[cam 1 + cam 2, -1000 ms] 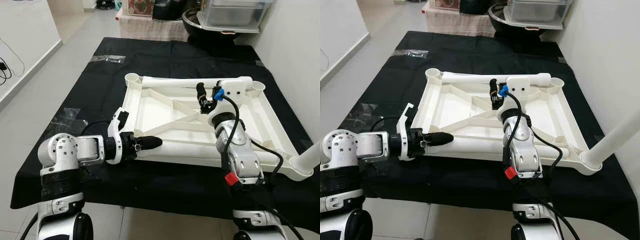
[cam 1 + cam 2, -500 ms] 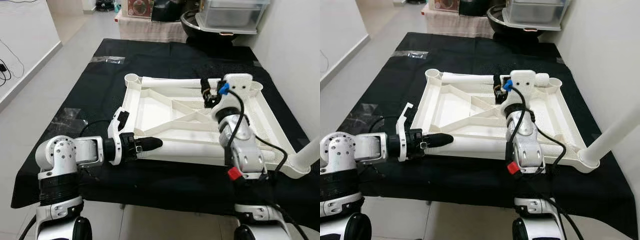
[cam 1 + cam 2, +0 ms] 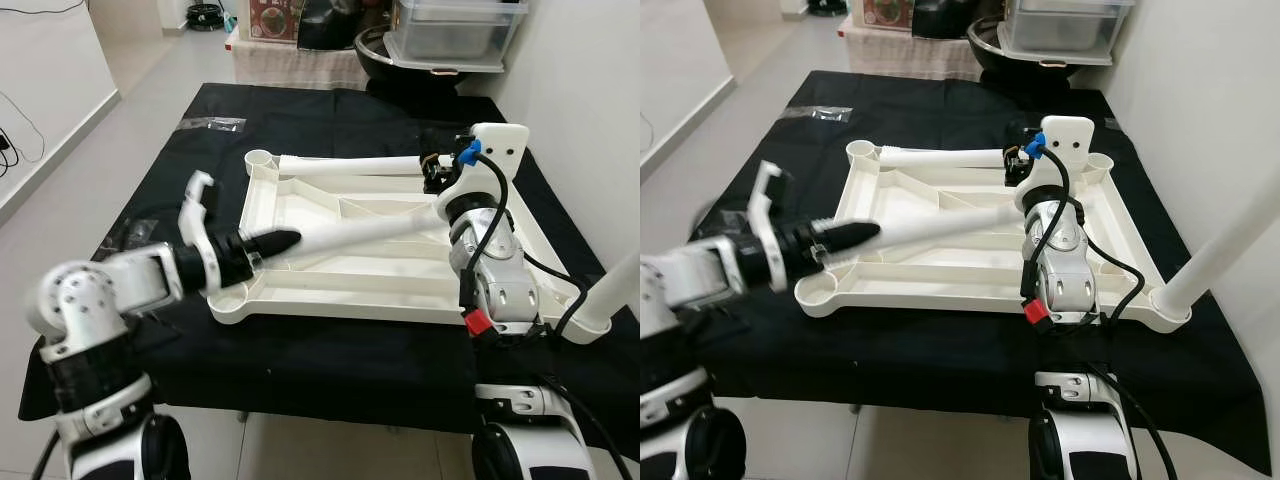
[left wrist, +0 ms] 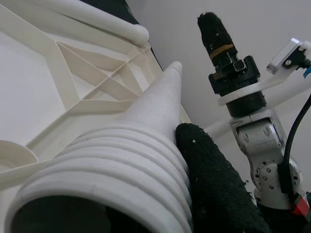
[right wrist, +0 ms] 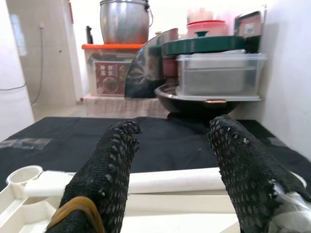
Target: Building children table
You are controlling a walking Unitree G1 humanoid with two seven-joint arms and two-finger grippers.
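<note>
- Left claw (image 3: 262, 243) is clamped on the ribbed, threaded end of a white table leg (image 3: 370, 230); in the left wrist view one black finger (image 4: 214, 184) presses against the ribs, and the leg (image 4: 146, 126) tapers away from the camera.
- That leg runs from the left claw diagonally over the upturned white tabletop (image 3: 300, 290), its far tip near the right arm.
- Right claw (image 3: 432, 172) hovers with its fingers spread apart and nothing between them, above the far rail of the tabletop; in the right wrist view a black finger (image 5: 104, 179) stands on each side of a gap.
- Just beyond the right claw, a second white leg (image 3: 350, 163) lies along the far edge of the tabletop, between its two far corner sockets; it also shows past the fingers in the right wrist view (image 5: 170, 180).
- Tabletop lies underside up, ribs showing, on a surface covered with black cloth (image 3: 300, 110).
- At the tabletop's near right corner a third white leg (image 3: 1230, 245) stands fitted in its socket, rising at a slant.
- Beyond the cloth sit a clear lidded storage box (image 3: 455, 35) and a dark pan (image 3: 375, 45).
- A pale tiled floor (image 3: 90, 150) lies on the left.
</note>
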